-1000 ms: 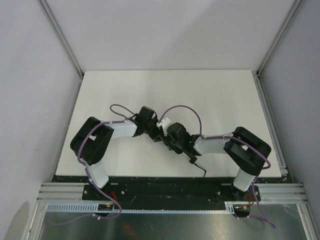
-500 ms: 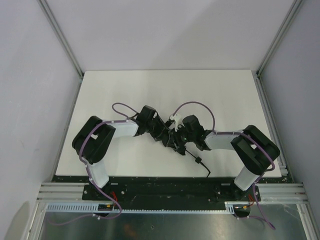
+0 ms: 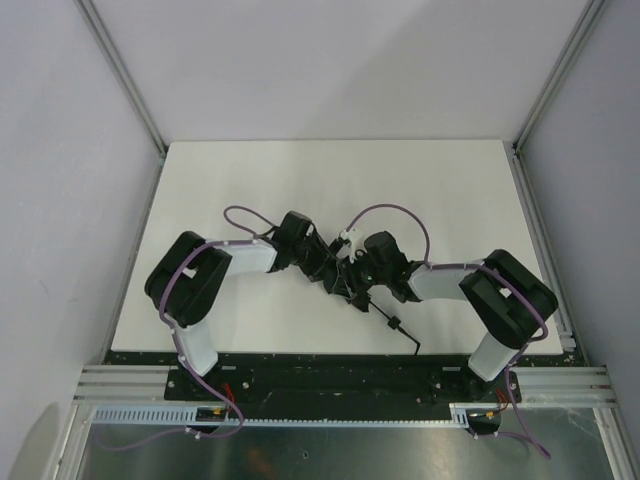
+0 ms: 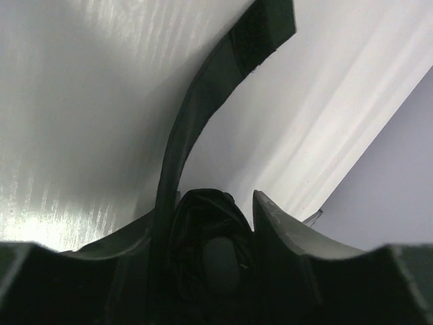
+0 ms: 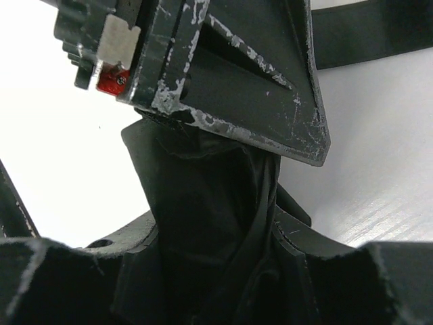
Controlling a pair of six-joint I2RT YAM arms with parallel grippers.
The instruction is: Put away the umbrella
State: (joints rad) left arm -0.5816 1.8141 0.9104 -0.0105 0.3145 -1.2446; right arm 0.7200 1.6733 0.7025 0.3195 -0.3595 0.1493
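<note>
The umbrella (image 3: 346, 280) is a folded black bundle held low over the white table (image 3: 450, 190), between the two arms. My left gripper (image 3: 324, 266) comes in from the left and is partly open around one end. In the left wrist view the capped end (image 4: 220, 254) fills the gap between the fingers, and a black strap (image 4: 196, 108) arches upward. My right gripper (image 3: 364, 272) comes in from the right, shut on the fabric (image 5: 203, 196), which fills its jaws. The left gripper's scuffed finger (image 5: 250, 88) sits just above. A thin wrist strap (image 3: 398, 324) trails toward the near edge.
Grey walls and aluminium rails (image 3: 125, 80) enclose the table on three sides. The black base plate (image 3: 330, 372) with both arm mounts runs along the near edge. Purple cables (image 3: 385, 212) loop over both wrists.
The right arm has swung its elbow outward to the right and turned its wrist on the umbrella. The trailing strap shifted a little right. The left arm has hardly moved.
</note>
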